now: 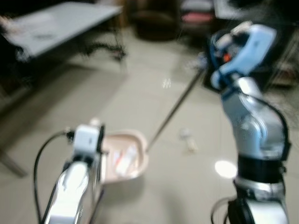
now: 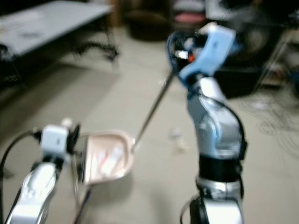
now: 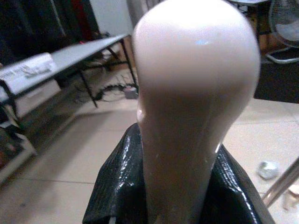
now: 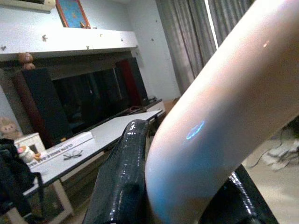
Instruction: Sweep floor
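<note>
The left gripper (image 3: pixel 175 205) clamps the pale pink plastic dustpan (image 1: pixel 125 156) handle and the right gripper (image 4: pixel 187 196) clamps the thick pale plastic broom grip (image 1: pixel 175 108), so the crumpled scraps (image 1: pixel 188 139) beyond the pan's mouth may scatter if the broom pushes too hard.

Pale pink dustpan (image 1: pixel 125 156) holds white and red scraps; its handle (image 3: pixel 187 116) is glossy pinkish-cream between black fingers (image 3: pixel 117 186); beige tiled floor (image 1: pixel 140 102); grey table (image 1: pixel 60 23); silver arms
</note>
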Motion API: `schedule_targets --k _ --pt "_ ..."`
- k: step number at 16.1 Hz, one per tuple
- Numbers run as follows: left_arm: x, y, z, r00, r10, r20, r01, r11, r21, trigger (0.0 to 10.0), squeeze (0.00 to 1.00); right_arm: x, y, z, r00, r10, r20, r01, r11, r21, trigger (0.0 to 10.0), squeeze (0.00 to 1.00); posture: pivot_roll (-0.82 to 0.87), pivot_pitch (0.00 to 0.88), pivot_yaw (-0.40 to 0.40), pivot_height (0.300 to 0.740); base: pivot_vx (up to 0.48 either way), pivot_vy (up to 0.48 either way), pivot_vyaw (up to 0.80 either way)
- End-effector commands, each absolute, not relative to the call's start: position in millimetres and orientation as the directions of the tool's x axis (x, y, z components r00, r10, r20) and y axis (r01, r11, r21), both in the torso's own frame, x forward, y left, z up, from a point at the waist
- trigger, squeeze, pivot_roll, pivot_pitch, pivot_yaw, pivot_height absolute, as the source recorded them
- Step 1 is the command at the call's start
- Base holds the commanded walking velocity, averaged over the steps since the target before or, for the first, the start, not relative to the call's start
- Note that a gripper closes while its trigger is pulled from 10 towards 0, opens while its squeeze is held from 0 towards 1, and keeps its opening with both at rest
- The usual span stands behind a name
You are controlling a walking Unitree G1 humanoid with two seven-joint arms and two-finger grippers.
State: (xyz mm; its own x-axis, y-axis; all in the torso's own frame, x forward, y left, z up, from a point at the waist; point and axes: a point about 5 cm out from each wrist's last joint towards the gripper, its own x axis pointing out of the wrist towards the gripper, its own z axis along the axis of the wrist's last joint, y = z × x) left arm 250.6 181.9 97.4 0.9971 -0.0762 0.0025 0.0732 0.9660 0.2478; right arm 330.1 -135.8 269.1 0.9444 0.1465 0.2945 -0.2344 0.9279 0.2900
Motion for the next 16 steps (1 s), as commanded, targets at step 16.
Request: schedule_targets --k 16 --pt "257.2 180.4 105.1 0.995 -0.093 0.020 0.084 0.958 0.275 10.0 0.00 326.2 -141.1 278.1 0.933 0.106 0.344 -0.225 0.917 0.329 10.0 0.00 -0.05 0.000 0.060 0.740 0.362 0.000 0.29"
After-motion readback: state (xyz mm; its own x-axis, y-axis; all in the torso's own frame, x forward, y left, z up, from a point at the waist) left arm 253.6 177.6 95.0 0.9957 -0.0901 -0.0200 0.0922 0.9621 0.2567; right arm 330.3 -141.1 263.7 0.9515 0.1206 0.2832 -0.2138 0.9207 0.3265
